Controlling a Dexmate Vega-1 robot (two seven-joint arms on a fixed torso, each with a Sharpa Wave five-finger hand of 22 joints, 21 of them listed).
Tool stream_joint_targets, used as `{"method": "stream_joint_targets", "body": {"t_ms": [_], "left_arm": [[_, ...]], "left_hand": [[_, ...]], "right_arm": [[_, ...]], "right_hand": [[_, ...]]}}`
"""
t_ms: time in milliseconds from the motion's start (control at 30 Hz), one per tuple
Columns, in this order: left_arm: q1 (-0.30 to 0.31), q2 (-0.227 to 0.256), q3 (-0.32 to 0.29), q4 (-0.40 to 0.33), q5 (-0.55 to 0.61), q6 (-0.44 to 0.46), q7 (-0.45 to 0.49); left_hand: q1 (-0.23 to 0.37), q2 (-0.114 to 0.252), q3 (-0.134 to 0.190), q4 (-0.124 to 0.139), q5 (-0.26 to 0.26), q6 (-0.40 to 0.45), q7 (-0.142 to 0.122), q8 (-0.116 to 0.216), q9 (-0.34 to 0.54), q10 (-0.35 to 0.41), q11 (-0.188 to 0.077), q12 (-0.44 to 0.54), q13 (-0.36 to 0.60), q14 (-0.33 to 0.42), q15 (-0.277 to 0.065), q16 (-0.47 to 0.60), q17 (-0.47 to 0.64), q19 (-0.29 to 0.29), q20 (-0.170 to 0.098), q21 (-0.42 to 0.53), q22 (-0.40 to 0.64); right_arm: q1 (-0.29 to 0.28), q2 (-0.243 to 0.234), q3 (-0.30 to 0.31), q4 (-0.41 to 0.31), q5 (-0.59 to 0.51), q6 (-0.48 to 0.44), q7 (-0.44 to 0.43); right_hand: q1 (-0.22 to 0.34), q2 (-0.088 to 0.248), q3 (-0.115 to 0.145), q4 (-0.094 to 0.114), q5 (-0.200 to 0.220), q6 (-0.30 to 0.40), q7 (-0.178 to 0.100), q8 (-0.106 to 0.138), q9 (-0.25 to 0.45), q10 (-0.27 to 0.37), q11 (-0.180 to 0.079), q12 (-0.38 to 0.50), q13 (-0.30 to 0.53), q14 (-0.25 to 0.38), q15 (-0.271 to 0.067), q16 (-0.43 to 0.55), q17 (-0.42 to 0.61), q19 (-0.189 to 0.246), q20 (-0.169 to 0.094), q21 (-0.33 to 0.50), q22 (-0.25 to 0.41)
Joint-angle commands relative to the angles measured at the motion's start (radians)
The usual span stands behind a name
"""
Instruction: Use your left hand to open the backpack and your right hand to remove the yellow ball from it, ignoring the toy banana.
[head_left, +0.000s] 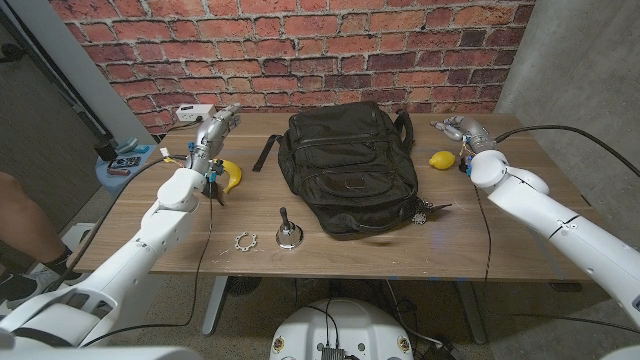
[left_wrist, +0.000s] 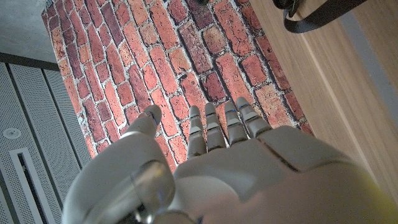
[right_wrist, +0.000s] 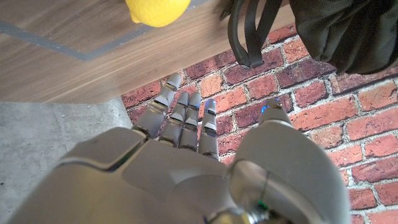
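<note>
Backpack (head_left: 348, 168), black and soft, lies flat in the middle of the wooden table (head_left: 520, 255), its pockets looking zipped and its straps trailing toward the brick wall; from the head view it appears closed. Judging by that, the opening step is either not begun or already over, because a yellow lemon-shaped ball (head_left: 442, 160) sits out on the bare wood to the right of the bag, just beside the right hand (head_left: 462, 128). If that is the ball the task means, the removal looks done and little is left; if another ball is still inside, everything remains, and the pictures cannot settle which.

Left hand (head_left: 212, 132) hangs above the far left part of the table, well apart from the backpack, its fingers (left_wrist: 217, 127) stretched out straight and close together with the thumb set aside, holding nothing and touching nothing. The right hand is likewise extended, fingers (right_wrist: 183, 118) straight and slightly fanned, empty, with the ball close in front of it but not in contact.

Toy banana (head_left: 231, 174) rests on the table near the left forearm, untouched. Nearer the front edge stand a small metal bell with a dark handle (head_left: 287, 232) and, beside it, a little ring-shaped metal piece (head_left: 246, 241).
</note>
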Motion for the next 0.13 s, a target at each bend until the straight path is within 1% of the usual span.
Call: {"method": "stream_joint_targets", "body": {"t_ms": [33, 133], "left_arm": [[-0.016, -0.014, 0.015, 0.017, -0.002, -0.003, -0.008], [-0.023, -0.023, 0.021, 0.025, 0.005, -0.011, -0.003]], "left_hand": [[0.002, 0.013, 0.013, 0.003, 0.005, -0.001, 0.012, 0.0, 0.002, -0.001, 0.009, 0.002, 0.0, -0.006, 0.001, 0.004, 0.002, 0.001, -0.001, -0.001, 0.001], [0.001, 0.013, 0.016, 0.005, 0.005, -0.001, 0.012, 0.001, 0.002, -0.002, 0.01, 0.002, -0.001, -0.006, 0.0, 0.005, 0.002, 0.001, -0.002, -0.001, 0.001]], "right_arm": [[-0.044, 0.019, 0.052, 0.02, 0.063, 0.11, -0.025], [-0.05, 0.023, 0.059, 0.031, 0.071, 0.133, -0.03]], "right_hand": [[-0.017, 0.016, 0.004, 0.014, -0.006, 0.016, 0.003, 0.008, 0.002, 0.004, -0.003, -0.006, -0.003, 0.001, -0.004, 0.005, 0.001, 0.01, -0.001, 0.007, 0.005], [-0.024, 0.021, 0.004, 0.018, -0.009, 0.021, 0.002, 0.01, 0.002, 0.003, -0.002, -0.009, -0.005, -0.002, -0.005, 0.004, 0.0, 0.008, -0.002, 0.006, 0.005]]}}
